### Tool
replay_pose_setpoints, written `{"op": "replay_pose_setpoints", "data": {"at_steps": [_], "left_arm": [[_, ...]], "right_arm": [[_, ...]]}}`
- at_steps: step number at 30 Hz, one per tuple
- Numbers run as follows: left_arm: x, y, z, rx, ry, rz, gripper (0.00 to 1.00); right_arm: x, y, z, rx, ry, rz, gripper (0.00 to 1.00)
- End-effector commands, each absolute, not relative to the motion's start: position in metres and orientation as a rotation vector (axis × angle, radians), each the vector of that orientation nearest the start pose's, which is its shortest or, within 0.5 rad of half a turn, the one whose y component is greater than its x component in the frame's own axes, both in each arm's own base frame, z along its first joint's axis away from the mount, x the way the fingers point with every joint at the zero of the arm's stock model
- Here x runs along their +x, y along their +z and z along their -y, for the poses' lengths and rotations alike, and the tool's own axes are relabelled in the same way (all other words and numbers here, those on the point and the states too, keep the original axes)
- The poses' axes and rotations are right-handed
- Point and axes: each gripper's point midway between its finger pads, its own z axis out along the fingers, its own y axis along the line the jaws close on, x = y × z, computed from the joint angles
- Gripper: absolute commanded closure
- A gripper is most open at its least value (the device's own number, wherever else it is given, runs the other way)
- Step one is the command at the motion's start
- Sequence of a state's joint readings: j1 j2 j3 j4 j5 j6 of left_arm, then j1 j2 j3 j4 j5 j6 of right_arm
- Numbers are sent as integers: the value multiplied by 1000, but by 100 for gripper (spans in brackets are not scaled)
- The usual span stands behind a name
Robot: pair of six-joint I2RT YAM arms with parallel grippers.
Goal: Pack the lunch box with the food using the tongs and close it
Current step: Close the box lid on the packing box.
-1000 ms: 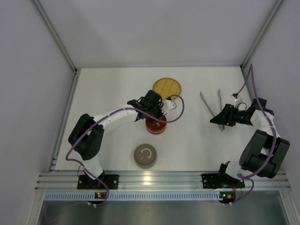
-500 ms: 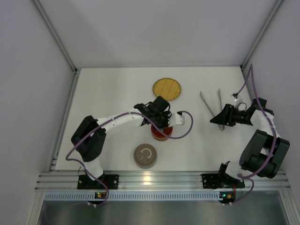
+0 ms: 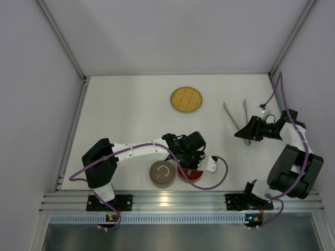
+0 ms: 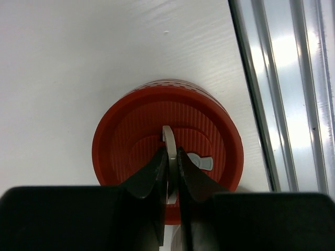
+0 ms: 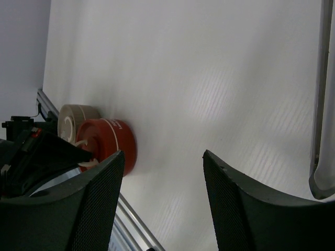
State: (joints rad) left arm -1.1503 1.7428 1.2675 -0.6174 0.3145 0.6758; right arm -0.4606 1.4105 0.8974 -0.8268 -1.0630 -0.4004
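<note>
Tan round piece (image 3: 162, 174) at near edge of surface (image 3: 131, 115). Red lunch box just beside it. Left gripper (image 4: 171, 157) jaws pinch its grey handle (image 4: 167, 136). Step looks like moving lunch box to near edge. Tongs (image 3: 231, 115) lie far right. Right gripper (image 5: 163, 157) jaws open, empty, near them. Next: grab tongs.

Overhead: whole table (image 3: 125, 110). Left wrist close over red lunch box (image 4: 125, 141); right wrist views it afar.

Lunch box (image 3: 194, 177): round, red, ribbed lid on, w/ a grey loop handle (image 4: 167, 137) standing upright. Sits at near edge of bench (image 3: 131, 115), approx. centre, just beside a beige round tub (image 3: 162, 173). Tongs (image 3: 231, 117): slim silver V, flat on bench at right, open ends pointing away.
</note>
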Motion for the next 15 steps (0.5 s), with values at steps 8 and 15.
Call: {"op": "replay_pose_setpoints", "data": {"at_steps": [8,15], "left_arm": [[96,57,322,-2575,592,1953,24],[120,124,367,-2618,772,2225,2]], "right_arm": [[270,142,-25,-122,1068,-2232,36],[270,144,-25,-129,1054,-2229,35]]}}
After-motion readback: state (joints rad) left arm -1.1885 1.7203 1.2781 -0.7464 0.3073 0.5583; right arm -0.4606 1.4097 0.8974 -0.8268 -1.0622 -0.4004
